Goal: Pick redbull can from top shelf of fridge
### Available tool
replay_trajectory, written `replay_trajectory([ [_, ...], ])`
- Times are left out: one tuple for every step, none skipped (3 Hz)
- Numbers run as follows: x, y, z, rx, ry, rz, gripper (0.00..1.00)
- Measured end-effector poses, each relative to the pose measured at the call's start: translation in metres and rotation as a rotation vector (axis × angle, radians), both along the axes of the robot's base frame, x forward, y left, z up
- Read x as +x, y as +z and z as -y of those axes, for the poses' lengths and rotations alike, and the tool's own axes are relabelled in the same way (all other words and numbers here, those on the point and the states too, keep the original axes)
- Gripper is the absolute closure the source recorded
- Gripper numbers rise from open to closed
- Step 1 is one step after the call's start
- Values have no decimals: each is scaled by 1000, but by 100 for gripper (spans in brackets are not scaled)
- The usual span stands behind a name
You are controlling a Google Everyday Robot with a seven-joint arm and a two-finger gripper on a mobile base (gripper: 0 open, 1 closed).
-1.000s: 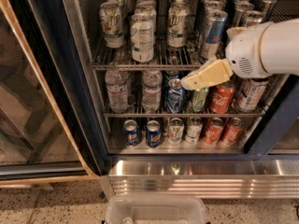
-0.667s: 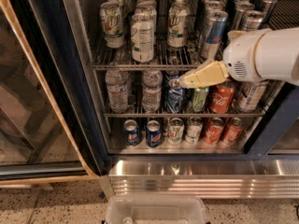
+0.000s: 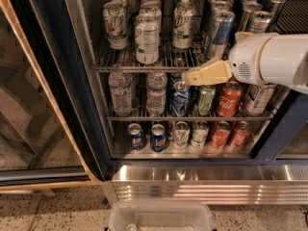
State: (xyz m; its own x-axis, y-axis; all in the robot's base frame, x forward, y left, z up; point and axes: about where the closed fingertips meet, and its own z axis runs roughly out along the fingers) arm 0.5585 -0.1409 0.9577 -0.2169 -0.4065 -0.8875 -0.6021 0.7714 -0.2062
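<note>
The claw (image 3: 190,77) hangs in front of the fridge (image 3: 57,95), its cream tip pointing left at about the height of the top shelf (image 3: 139,68) rail. It is wide open, not clenched. Just above it and a little to its right, the redbull can (image 3: 220,32) stands upright on that shelf, seemingly untouched. Higher up and further left are white-green cans (image 3: 146,38). Below the claw sit a blue can (image 3: 181,98) and a red cola can (image 3: 228,98), with water bottles (image 3: 121,93) to its lower left.
</note>
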Motion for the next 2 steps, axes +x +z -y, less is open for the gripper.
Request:
replay_trajectory([
  [0, 1, 0, 1, -1, 1, 0],
  [9, -1, -5, 40, -18, 33, 0],
])
